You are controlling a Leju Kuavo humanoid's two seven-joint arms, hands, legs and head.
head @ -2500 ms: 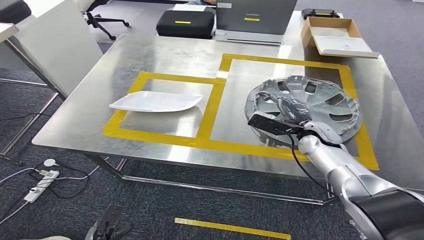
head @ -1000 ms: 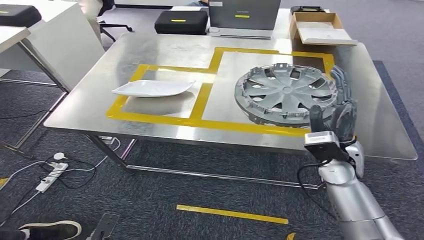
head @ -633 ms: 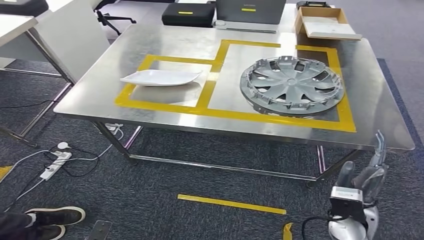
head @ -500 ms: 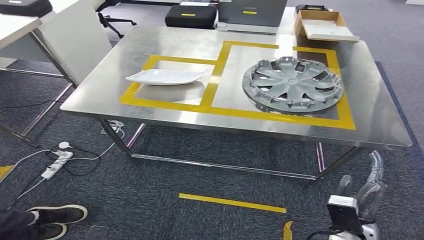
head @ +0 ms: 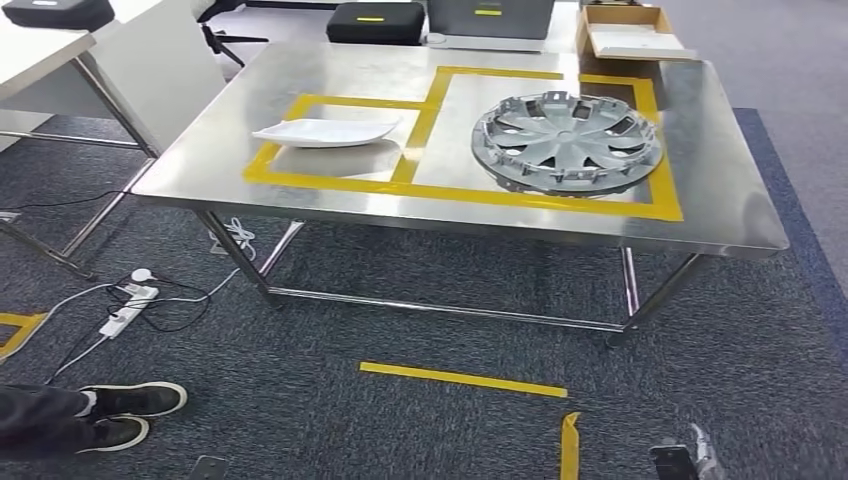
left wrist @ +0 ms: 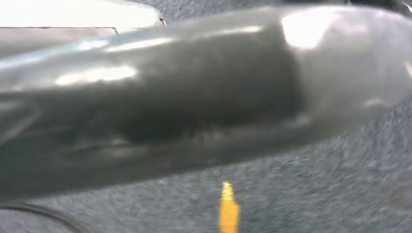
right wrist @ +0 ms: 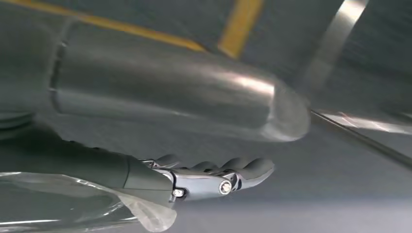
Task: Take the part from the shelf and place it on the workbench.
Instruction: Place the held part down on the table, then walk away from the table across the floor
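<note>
We see the part, a grey wheel cover [head: 565,142], lying flat on the workbench [head: 720,190], inside the larger yellow-taped square and free of any hand. Beside it, in the smaller taped square, rests a white plate [head: 327,132]. Our right hand [right wrist: 214,177] hangs low over the carpet, well apart from the bench; in the right wrist view its fingers lie straight and side by side with nothing in them. Our left hand we cannot judge, its wrist view being too blurred to tell. We take the placing step as done, with the arm drawn clear. The next move, as we judge it, calls for little more than standing off without knocking the bench, or turning toward the shelf if another part is wanted
</note>
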